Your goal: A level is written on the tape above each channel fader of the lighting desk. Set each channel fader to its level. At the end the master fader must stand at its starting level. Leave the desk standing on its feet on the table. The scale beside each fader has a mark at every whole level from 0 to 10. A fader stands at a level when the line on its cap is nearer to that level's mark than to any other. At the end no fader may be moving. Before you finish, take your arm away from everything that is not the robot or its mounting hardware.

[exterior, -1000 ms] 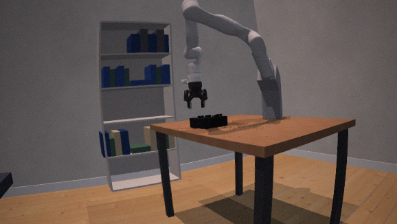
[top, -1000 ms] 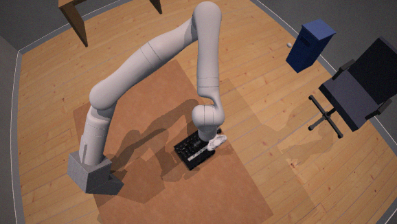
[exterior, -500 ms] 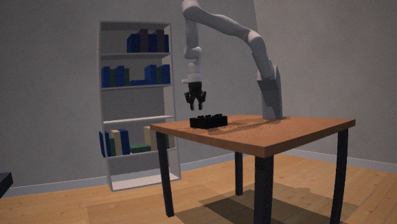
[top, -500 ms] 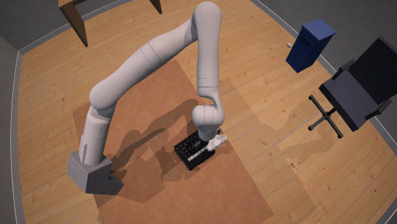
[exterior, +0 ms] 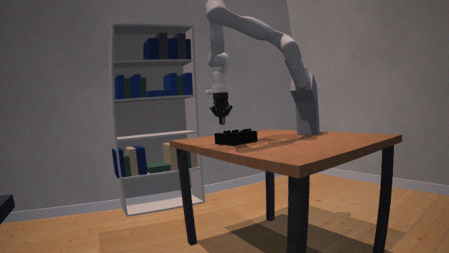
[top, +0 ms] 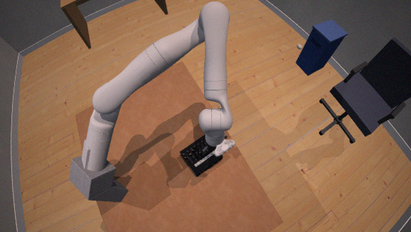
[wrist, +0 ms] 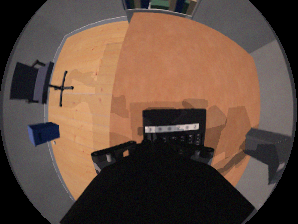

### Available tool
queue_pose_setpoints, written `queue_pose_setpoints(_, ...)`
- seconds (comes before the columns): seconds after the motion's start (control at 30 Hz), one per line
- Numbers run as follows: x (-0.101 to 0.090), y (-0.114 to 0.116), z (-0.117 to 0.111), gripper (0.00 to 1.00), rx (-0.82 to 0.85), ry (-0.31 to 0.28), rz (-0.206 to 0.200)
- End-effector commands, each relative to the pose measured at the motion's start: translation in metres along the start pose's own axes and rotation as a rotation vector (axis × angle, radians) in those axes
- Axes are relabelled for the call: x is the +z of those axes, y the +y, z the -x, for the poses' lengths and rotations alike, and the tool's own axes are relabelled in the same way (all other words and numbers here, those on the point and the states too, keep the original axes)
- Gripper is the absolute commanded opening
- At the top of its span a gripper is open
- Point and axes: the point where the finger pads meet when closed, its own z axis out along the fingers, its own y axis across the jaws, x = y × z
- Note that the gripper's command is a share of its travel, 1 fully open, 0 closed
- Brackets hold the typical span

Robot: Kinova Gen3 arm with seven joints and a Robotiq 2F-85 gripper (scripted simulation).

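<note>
The black lighting desk (exterior: pixel 235 136) stands on its feet near the far left corner of the wooden table (exterior: pixel 287 149). It also shows in the overhead view (top: pixel 200 155) and in the wrist view (wrist: pixel 172 128), where a pale tape strip runs across it. The fader caps stick up from its top; their levels are too small to read. My gripper (exterior: pixel 222 121) hangs straight down a little above the desk's left end, fingers shut together on nothing. In the overhead view the wrist (top: pixel 215 132) hides part of the desk.
A white bookshelf (exterior: pixel 155 116) stands behind the table's left side. A blue bin (top: pixel 320 46) and a dark office chair (top: pixel 370 92) stand on the floor to the left. The arm's base (top: pixel 93 178) sits at the table's other end.
</note>
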Motion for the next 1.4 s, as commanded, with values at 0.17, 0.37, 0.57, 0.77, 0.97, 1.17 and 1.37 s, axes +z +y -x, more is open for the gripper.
queue_pose_setpoints(0.17, -0.001, 0.0, 0.0, 0.0, 0.0, 0.001, -0.001)
queue_pose_setpoints(0.37, -0.001, 0.0, 0.0, 0.0, 0.0, 0.001, -0.001)
queue_pose_setpoints(0.57, 0.0, 0.0, 0.0, 0.0, 0.0, 0.001, -0.001)
queue_pose_setpoints(0.77, 0.001, -0.001, -0.001, 0.0, 0.0, 0.001, 0.0)
queue_pose_setpoints(0.97, 0.005, -0.001, -0.001, 0.0, 0.0, 0.001, 0.0)
queue_pose_setpoints(1.17, 0.007, -0.001, -0.001, 0.0, 0.0, 0.001, 0.0)
queue_pose_setpoints(1.37, 0.011, -0.001, -0.001, 0.0, 0.0, 0.001, 0.0)
